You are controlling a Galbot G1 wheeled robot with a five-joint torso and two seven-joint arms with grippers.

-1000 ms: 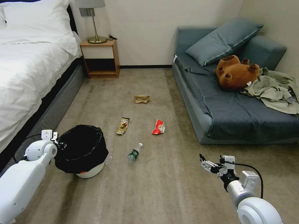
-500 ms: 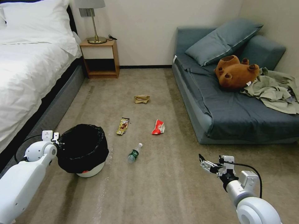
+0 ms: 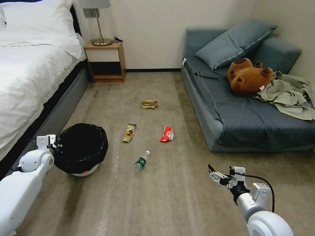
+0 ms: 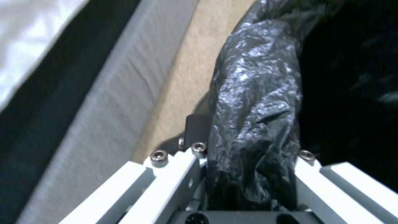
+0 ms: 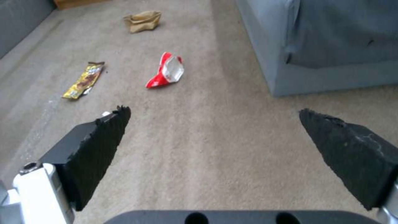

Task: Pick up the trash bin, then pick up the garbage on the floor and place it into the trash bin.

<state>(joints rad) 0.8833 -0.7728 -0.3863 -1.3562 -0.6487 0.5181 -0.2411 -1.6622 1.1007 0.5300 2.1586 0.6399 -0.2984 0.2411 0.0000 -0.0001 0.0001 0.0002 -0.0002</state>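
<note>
Left gripper (image 3: 55,149) is clamped on the near-left rim of the trash bin (image 3: 80,149). In the left wrist view the fingers (image 4: 195,129) straddle the black liner bag (image 4: 253,124) at the rim, closed on it. The bin sits upright beside the bed (image 3: 29,82), mouth up, white base rim showing at the bottom; can't tell whether the base touches the carpet (image 3: 157,203).

Right gripper (image 3: 213,173) hangs low over bare carpet at right front, fingers (image 5: 95,146) wide apart, nothing between them, pointing toward the litter.

Garbage on the carpet, all apart from each other:
- Clear bottle (image 3: 141,161) with green label lies on its side, nearest the robot, white cap end pointing away and slightly right, long axis roughly front-to-back with a slight diagonal. Right of the bin, well left of the right gripper.
- Candy wrapper (image 3: 129,132), gold-brown, lies flat beyond the bottle, long axis front-to-back, slightly tilted.
- Snack packet (image 3: 167,133), red and white, crumpled, right of the wrapper, open white end facing right.
- Paper bag (image 3: 149,104), tan, crumpled, farthest out, mid-floor between the nightstand (image 3: 105,61) and the sofa (image 3: 249,111).

Plush bear (image 3: 248,77) and grey-green clothes (image 3: 288,95) are on the sofa.
</note>
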